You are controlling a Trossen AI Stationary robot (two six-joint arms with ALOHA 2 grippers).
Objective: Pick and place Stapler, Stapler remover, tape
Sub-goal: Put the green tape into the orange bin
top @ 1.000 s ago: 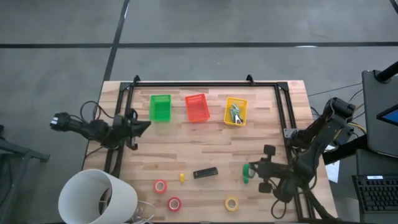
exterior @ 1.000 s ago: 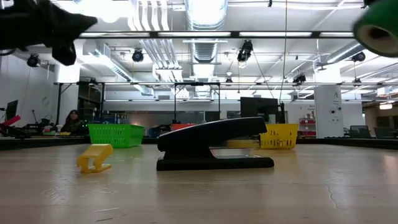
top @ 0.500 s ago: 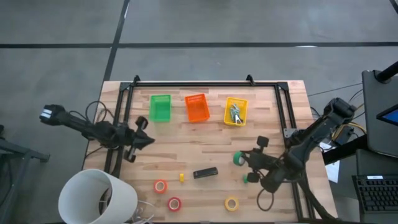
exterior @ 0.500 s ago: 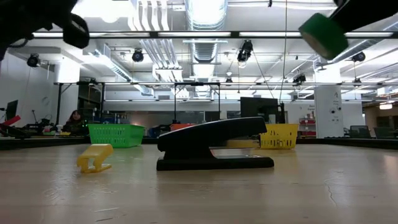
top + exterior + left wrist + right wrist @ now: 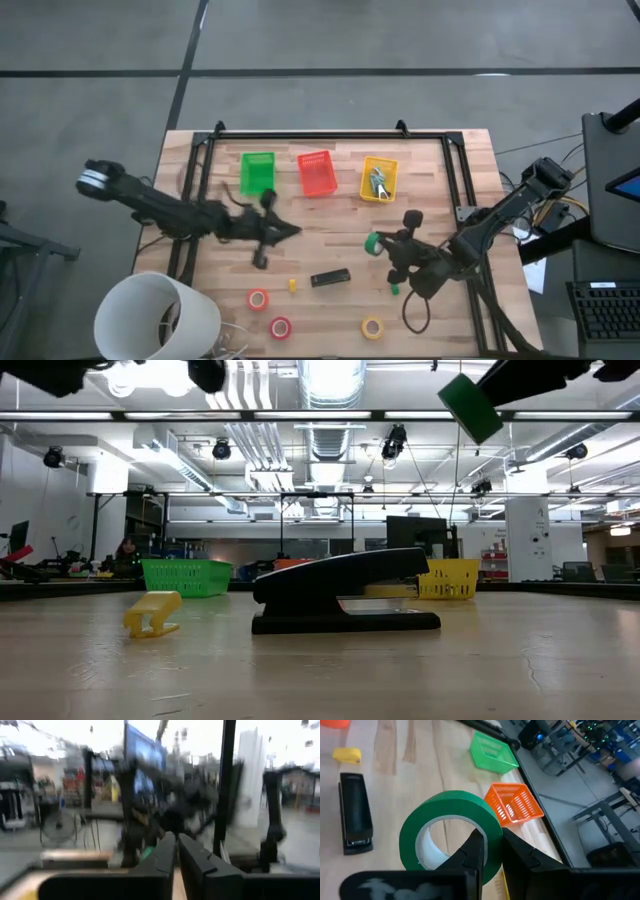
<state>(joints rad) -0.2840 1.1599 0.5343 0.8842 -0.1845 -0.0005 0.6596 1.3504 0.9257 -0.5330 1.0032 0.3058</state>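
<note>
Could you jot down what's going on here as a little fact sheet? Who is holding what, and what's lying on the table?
right gripper: shut on the green tape roll, held up above the table
left gripper: over the middle of the table, fingers close together, holding nothing
stapler: lying on the table, untouched
other tape rolls: two red-orange and one yellow, near the front edge
baskets: green, orange, yellow, in a row at the back

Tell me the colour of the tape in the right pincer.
Green tape with a pale core, held by the right pincer; the right wrist view shows it best.
</note>
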